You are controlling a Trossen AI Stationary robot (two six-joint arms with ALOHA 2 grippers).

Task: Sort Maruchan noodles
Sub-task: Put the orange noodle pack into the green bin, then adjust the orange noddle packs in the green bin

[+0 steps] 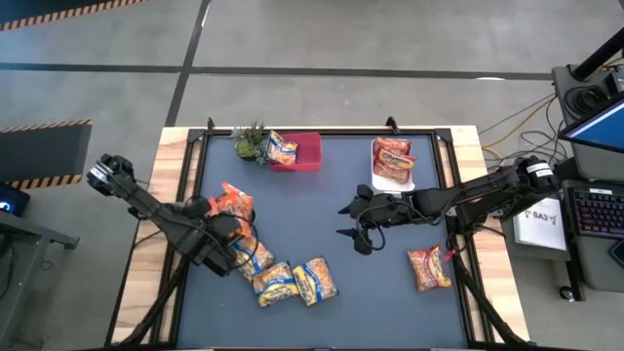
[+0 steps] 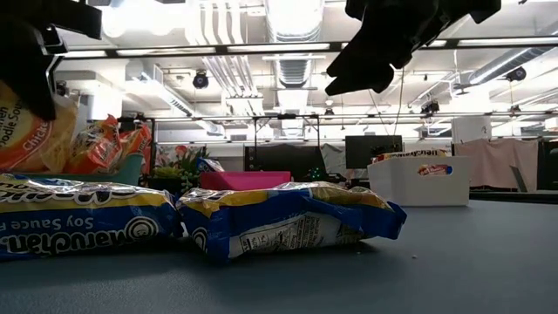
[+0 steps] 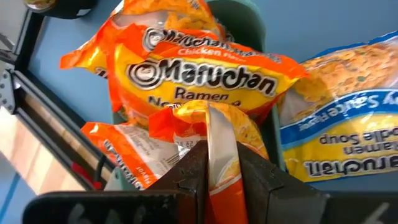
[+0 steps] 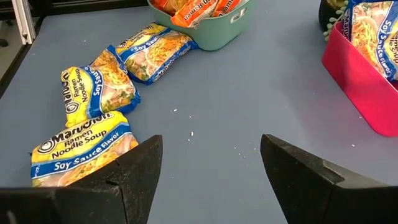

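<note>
My left gripper hangs over the table's left side, just near of the teal bin, and is shut on an orange Maruchan packet. More orange packets fill that bin. Three yellow-and-blue packets lie flat on the mat beside it. A red packet lies flat near the right edge. My right gripper hovers open over the middle of the mat, touching nothing. My left gripper pinches the orange packet between its two fingers at a crimped end edge. The packet's body sticks out past the fingertips, over the orange packets in the teal bin. In the low view it hangs lifted clear of the mat.
A pink bin at the far edge holds a yellow-and-blue packet, with a small green plant beside it. A white bin at far right holds red packets. Bare mat lies between the grippers. A wooden rim frames the table.
</note>
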